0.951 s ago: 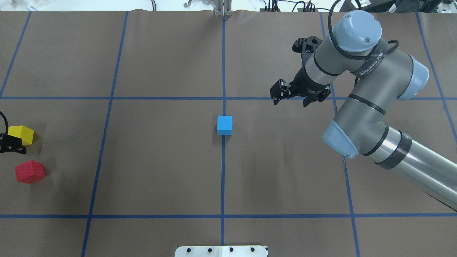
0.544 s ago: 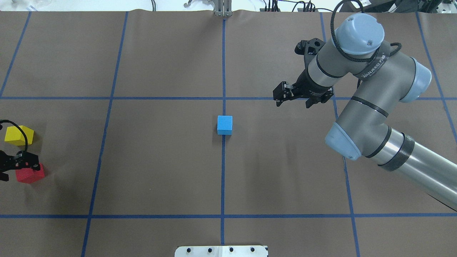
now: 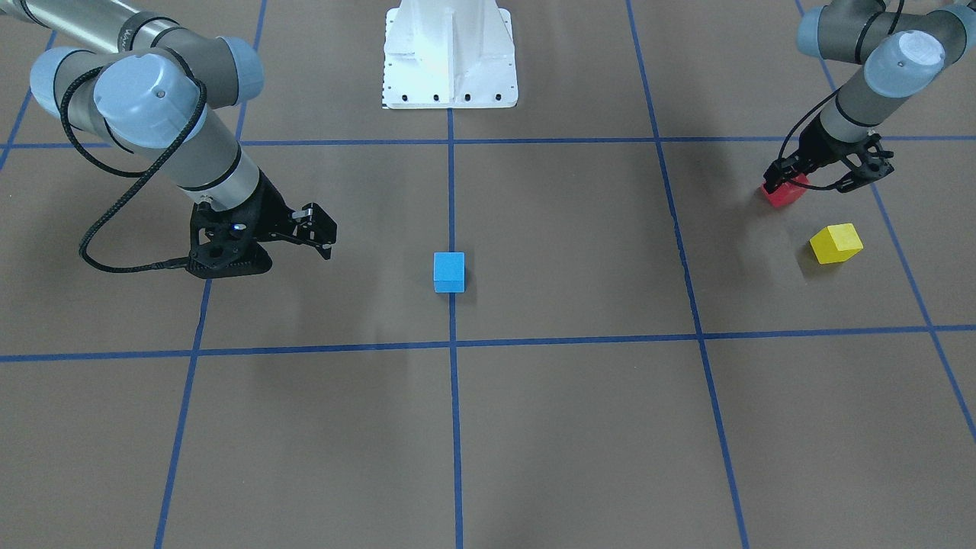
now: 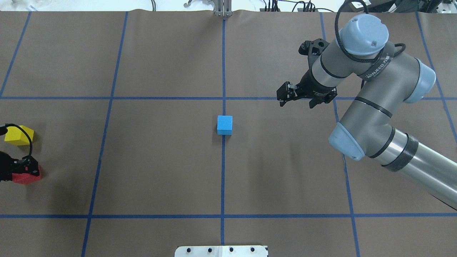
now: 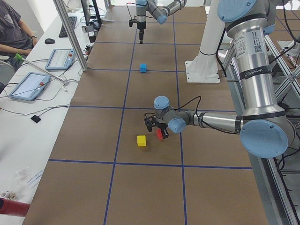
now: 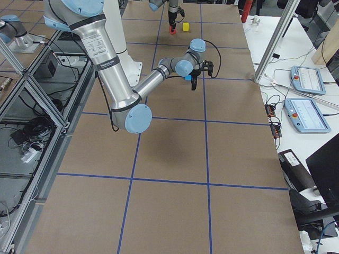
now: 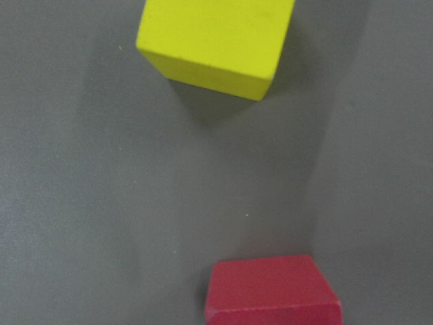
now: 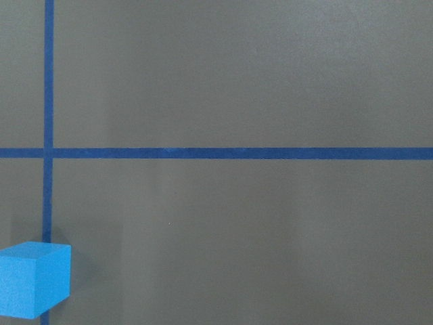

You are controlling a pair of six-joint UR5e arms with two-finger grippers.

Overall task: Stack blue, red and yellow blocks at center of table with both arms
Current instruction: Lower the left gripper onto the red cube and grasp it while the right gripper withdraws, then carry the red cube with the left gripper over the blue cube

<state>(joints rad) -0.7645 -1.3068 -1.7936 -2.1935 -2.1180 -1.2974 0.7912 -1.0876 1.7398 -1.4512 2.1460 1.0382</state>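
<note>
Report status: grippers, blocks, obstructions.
Left gripper closing around red block, not gripping. Right gripper open, empty, clear of blue block. Blue block alone at centre; yellow block beside red. No obstruction seen.

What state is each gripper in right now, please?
Left gripper: closing around the small matte red cube, not gripping it.
Right gripper: open, holding nothing.

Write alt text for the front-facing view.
A blue block sits on the center tape line of the table. At the view's right, the left gripper closes around a red block, a yellow block nearby; the open right gripper hovers at the view's left.
</note>
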